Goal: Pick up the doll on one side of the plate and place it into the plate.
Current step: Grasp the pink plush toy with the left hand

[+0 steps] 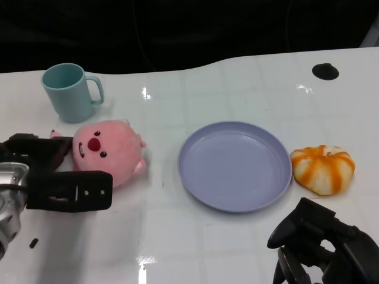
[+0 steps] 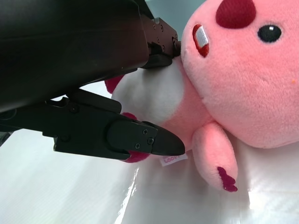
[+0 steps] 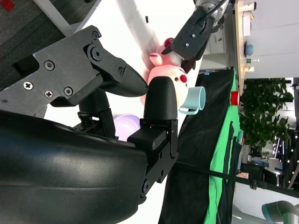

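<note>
Two black fingers [image 2: 140, 140] of the left hand [image 1: 56, 174] bracket the pink doll's [image 1: 109, 151] body near the surface's left edge, still open and moving in to grasp it and lift it toward the plate [image 1: 235, 165] at centre, while the right hand [image 1: 323, 248] idles empty, fingers closed.

A white table [image 1: 237, 248] carries a teal mug [image 1: 70, 92], pink doll [image 1: 109, 151], lavender plate [image 1: 235, 165] and orange-striped pumpkin toy [image 1: 323, 169].
</note>
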You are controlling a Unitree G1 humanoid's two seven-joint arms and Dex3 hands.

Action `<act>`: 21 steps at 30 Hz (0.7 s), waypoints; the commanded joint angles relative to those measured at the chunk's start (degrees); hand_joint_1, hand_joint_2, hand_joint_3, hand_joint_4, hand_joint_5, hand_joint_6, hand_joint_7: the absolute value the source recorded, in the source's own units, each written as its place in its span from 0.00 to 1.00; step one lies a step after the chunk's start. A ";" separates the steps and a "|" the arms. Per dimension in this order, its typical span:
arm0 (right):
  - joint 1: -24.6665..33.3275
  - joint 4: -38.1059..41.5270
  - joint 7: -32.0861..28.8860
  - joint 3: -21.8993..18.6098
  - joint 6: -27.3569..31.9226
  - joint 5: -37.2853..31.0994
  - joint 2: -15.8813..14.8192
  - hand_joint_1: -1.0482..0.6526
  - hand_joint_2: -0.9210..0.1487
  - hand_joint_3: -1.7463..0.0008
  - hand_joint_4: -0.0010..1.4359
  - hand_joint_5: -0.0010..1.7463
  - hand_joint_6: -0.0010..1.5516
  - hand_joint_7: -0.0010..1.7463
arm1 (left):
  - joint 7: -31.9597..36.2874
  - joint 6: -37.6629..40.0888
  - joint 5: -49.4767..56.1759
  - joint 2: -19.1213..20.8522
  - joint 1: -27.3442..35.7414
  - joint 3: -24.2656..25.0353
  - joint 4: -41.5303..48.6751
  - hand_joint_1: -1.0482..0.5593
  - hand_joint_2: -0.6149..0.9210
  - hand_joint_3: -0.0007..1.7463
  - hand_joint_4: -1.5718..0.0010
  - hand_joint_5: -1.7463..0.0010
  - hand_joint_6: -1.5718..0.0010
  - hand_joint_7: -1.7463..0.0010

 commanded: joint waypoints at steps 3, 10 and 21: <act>0.34 -0.76 -0.22 -0.04 -0.01 -0.47 -0.55 0.46 0.30 0.37 0.42 1.00 0.32 0.89 | 3.04 -0.91 -1.73 -3.15 -1.96 -2.01 9.71 0.42 0.97 0.00 0.75 0.93 0.67 0.97; 0.36 -0.87 -0.23 0.12 0.15 -0.29 -0.42 0.46 0.30 0.37 0.42 1.00 0.32 0.89 | 9.82 -6.40 -1.82 -4.56 -3.78 -4.85 17.62 0.49 1.00 0.04 0.58 0.24 0.48 0.67; 0.34 -0.59 -0.19 0.02 -0.10 -0.32 -0.47 0.46 0.30 0.36 0.43 1.00 0.32 0.88 | 27.39 -12.65 -12.12 -5.06 -0.31 3.09 18.62 0.53 1.00 0.19 0.47 0.00 0.59 0.00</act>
